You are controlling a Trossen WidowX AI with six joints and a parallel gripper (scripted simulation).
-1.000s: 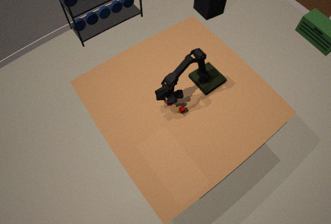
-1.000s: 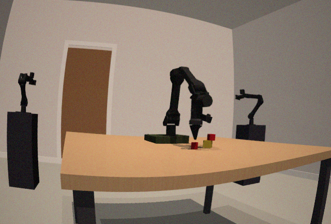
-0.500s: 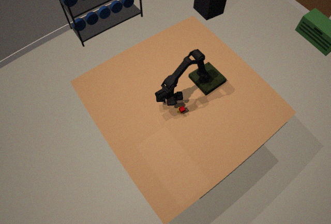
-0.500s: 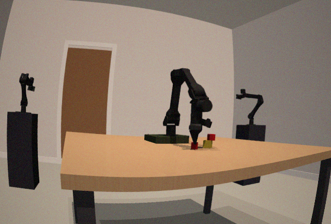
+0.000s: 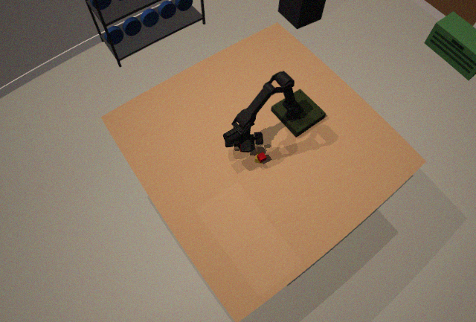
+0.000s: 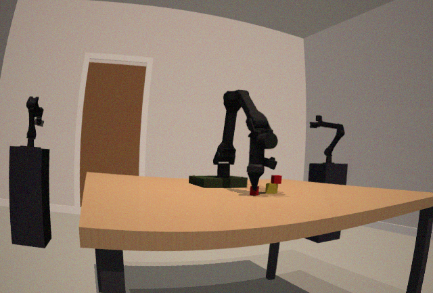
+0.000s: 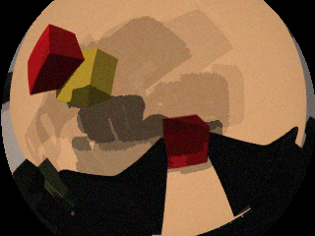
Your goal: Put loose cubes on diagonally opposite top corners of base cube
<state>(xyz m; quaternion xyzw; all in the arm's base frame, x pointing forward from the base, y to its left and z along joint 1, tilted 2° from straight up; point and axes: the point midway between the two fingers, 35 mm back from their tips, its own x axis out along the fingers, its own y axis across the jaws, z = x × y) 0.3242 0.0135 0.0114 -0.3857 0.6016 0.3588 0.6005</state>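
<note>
The yellow base cube stands on the table. One red cube sits on top of it, offset over one top corner and overhanging; it looks level in the exterior view. The other red cube is at table height, to the left of the base cube in the exterior view. My gripper points down and is shut on this second red cube, one fingertip against each side. In the top view the arm hides nearly all of that cube.
The wooden table carries the arm's dark green mounting plate, behind the cubes in the exterior view. The base cube with its red cube stands close beside the gripper, at the upper left in the wrist view.
</note>
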